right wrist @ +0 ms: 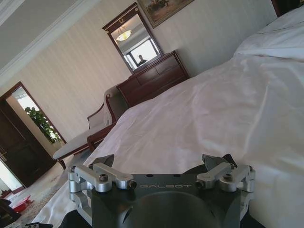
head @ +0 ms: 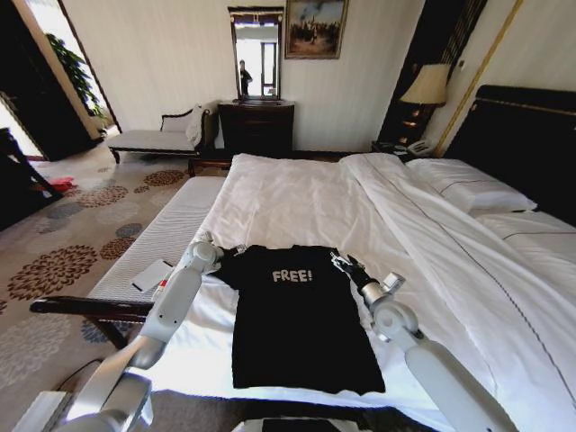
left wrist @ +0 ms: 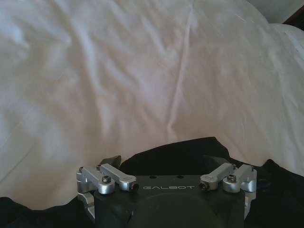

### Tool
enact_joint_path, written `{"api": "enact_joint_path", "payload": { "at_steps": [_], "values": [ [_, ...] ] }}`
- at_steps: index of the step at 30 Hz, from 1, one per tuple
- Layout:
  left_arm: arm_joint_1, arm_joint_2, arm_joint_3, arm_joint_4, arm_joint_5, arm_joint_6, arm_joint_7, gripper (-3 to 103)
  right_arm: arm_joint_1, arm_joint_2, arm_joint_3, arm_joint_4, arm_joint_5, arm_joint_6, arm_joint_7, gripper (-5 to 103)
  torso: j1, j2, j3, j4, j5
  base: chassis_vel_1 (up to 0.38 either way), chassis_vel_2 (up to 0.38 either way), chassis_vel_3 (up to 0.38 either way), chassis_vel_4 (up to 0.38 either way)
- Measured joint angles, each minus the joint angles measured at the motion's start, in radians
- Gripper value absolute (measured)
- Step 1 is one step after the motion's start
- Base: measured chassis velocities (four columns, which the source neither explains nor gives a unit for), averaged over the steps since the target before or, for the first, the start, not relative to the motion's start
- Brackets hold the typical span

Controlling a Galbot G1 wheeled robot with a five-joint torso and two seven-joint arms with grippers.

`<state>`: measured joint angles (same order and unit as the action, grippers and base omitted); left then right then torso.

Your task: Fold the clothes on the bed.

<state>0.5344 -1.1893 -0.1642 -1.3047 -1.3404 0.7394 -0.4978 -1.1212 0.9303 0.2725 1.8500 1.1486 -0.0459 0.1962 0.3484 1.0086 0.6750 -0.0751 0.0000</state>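
Note:
A black T-shirt [head: 297,324] with white "FREE!" lettering lies flat, chest up, near the foot of the white bed [head: 297,193]. My left gripper [head: 234,251] is at the shirt's left sleeve, open, low over the cloth. In the left wrist view that gripper [left wrist: 164,159] has its fingers spread wide with the black shirt [left wrist: 190,152] bunched between and under them. My right gripper [head: 341,263] is at the shirt's right sleeve, also open. The right wrist view shows the same gripper [right wrist: 161,161] with its fingers far apart over the sheet.
A pale bench [head: 153,243] with a dark frame runs along the bed's left side, a white flat object [head: 151,274] on it. The duvet [head: 432,234] and pillows [head: 468,184] fill the right, before a dark headboard [head: 531,135]. A chaise [head: 153,139] and dresser [head: 256,126] stand at the far wall.

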Motion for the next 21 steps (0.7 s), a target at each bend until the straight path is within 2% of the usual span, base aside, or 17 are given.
{"api": "enact_joint_path", "payload": {
  "at_steps": [2,4,5,6,8,10,11,12,14,17,19,20,21],
  "values": [
    [0.008,0.004,0.000,-0.006,0.004,0.000,0.010,88,-0.004,0.002,0.000,0.000,0.000,-0.002,0.006,100,0.000,0.000,0.000,0.0000,0.0000,0.000,0.000,0.000,0.000],
    [0.009,0.005,-0.001,-0.007,0.004,0.000,0.012,88,-0.005,0.002,0.000,0.000,0.000,-0.002,0.008,100,0.000,0.000,0.000,0.0000,0.0000,0.000,0.000,0.000,0.000],
    [0.013,0.006,-0.003,-0.009,0.009,-0.001,0.018,77,-0.007,0.002,0.002,0.001,0.000,-0.002,0.011,100,0.000,0.000,0.000,0.0000,0.0000,0.000,0.000,0.000,0.000],
    [0.014,0.006,-0.005,-0.010,0.014,-0.001,0.022,77,-0.008,0.001,0.004,0.001,0.000,-0.003,0.011,100,0.000,0.000,0.000,0.0000,-0.0001,0.000,0.000,0.000,0.000],
    [0.016,0.005,-0.007,-0.010,0.023,-0.001,0.028,66,-0.009,-0.001,0.006,0.003,0.000,-0.003,0.013,100,0.000,0.000,0.000,0.0000,-0.0001,0.000,0.000,0.000,0.000],
    [0.017,0.004,-0.008,-0.010,0.028,-0.001,0.030,66,-0.009,-0.001,0.007,0.004,0.000,-0.003,0.014,100,0.000,0.000,0.000,0.0000,0.0000,0.000,0.000,0.000,0.000],
    [0.019,0.004,-0.010,-0.009,0.035,-0.002,0.035,56,-0.011,-0.002,0.008,0.005,0.000,-0.003,0.016,100,0.000,0.000,0.000,-0.0003,0.0000,0.000,0.000,0.000,0.000],
    [0.021,0.003,-0.011,-0.008,0.041,-0.002,0.038,50,-0.012,-0.002,0.008,0.005,0.000,-0.003,0.018,100,0.000,0.000,0.000,-0.0003,0.0000,0.000,0.000,0.000,0.000],
    [0.022,0.003,-0.013,-0.008,0.044,-0.002,0.041,50,-0.012,-0.002,0.008,0.006,0.000,-0.004,0.019,100,0.000,0.000,0.000,-0.0003,0.0000,0.000,0.000,0.000,0.000],
    [0.025,0.003,-0.017,-0.003,0.058,-0.002,0.052,34,-0.012,-0.001,0.008,0.006,0.000,-0.005,0.026,100,0.000,0.000,0.000,-0.0001,-0.0001,0.000,0.000,0.000,0.000],
    [0.025,0.003,-0.018,-0.002,0.062,-0.002,0.055,34,-0.012,-0.001,0.008,0.005,0.000,-0.006,0.028,100,0.000,0.000,0.000,-0.0001,0.0000,0.000,0.000,0.000,0.000],
    [0.026,0.004,-0.019,0.001,0.069,-0.003,0.062,23,-0.012,-0.001,0.008,0.004,0.000,-0.007,0.030,100,0.000,0.000,0.000,-0.0001,0.0000,0.000,0.000,0.000,0.000],
    [0.026,0.004,-0.019,0.004,0.076,-0.003,0.067,23,-0.012,0.000,0.008,0.003,0.000,-0.007,0.031,100,0.000,0.000,0.000,-0.0001,0.0000,0.000,0.000,0.000,0.000]
  ]
}}
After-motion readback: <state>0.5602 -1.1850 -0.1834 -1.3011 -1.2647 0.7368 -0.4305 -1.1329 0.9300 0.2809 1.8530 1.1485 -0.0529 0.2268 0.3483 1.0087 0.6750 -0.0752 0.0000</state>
